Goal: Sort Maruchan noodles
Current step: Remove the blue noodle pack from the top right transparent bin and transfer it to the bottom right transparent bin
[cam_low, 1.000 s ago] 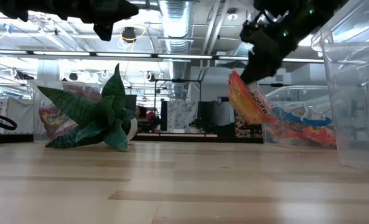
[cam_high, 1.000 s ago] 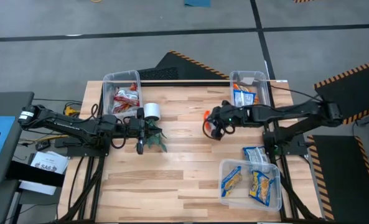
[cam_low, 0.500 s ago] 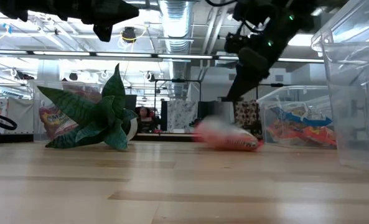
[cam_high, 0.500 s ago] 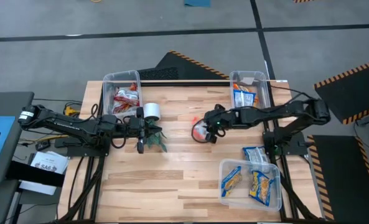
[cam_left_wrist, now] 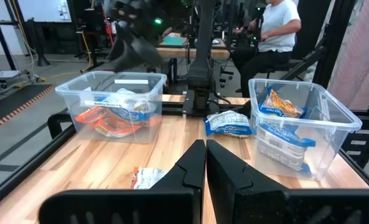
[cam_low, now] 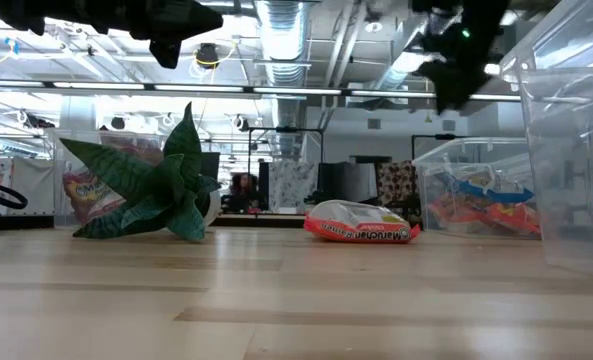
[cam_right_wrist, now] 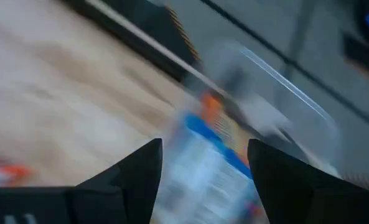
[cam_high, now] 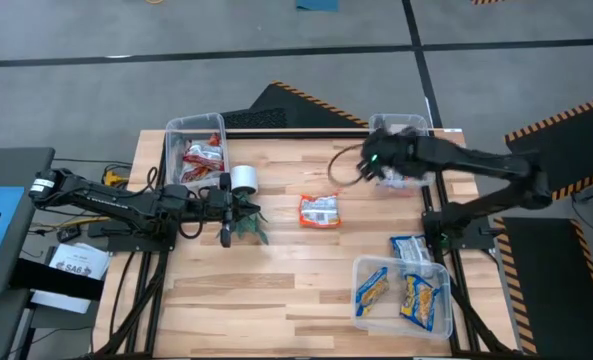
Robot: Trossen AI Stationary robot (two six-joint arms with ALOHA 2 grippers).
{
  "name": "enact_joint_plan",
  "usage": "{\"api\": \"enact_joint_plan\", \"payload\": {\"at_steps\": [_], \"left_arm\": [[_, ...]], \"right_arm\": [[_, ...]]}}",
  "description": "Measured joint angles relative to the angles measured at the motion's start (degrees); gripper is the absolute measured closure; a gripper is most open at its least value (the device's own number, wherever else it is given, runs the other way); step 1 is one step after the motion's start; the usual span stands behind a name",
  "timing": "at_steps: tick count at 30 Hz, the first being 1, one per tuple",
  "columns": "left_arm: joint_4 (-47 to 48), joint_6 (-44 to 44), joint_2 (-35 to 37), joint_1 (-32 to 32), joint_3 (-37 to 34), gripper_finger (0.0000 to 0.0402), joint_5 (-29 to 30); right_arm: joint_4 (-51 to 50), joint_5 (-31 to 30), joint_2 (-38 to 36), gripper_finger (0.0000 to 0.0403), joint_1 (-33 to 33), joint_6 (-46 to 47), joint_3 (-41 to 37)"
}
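The right wrist view is smeared by motion — a pale wooden tabletop (cam_right_wrist: 53, 81), a clear plastic bin (cam_right_wrist: 277, 81) and a blue-and-white noodle packet (cam_right_wrist: 200, 168) show only as streaks, their print unreadable. In the high view the right gripper (cam_high: 376, 162) is a dark blur over the bin's near rim. The low view cuts off a tall clear plastic bin (cam_low: 576, 150) at its right edge, and the left arm's dark links (cam_low: 96, 15) at the top. The green-leaved potted plant (cam_low: 151, 190) hides its own white pot almost wholly.
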State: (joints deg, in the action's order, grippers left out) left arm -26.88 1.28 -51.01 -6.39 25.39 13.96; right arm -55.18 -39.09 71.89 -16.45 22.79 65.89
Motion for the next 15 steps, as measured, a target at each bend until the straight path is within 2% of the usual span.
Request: {"api": "enact_joint_plan", "payload": {"at_steps": [3, 6, 9, 12, 15], "left_arm": [[0.00, 0.04, -0.01, 0.00, 0.00, 0.0401, 0.00], [-0.03, 0.04, -0.01, 0.00, 0.00, 0.0402, 0.00], [-0.71, 0.04, -0.01, 0.00, 0.00, 0.0401, 0.00], [-0.78, 0.04, 0.01, 0.00, 0.00, 0.0401, 0.00], [-0.78, 0.04, 0.00, 0.00, 0.00, 0.0401, 0.00]], "right_arm": [[-7.31, 0.49, -1.50, 0.0147, -7.60, 4.79, -0.09], [-11.48, 6.96, -1.18, 0.0148, -16.12, 5.52, -1.03], [-10.88, 14.48, 0.77, 0.0148, -23.48, 4.50, -1.68], [-8.46, 18.99, 3.10, 0.0148, -27.10, 2.08, -1.62], [-8.21, 19.84, 6.11, 0.0148, -28.31, 0.87, -1.68]]}}
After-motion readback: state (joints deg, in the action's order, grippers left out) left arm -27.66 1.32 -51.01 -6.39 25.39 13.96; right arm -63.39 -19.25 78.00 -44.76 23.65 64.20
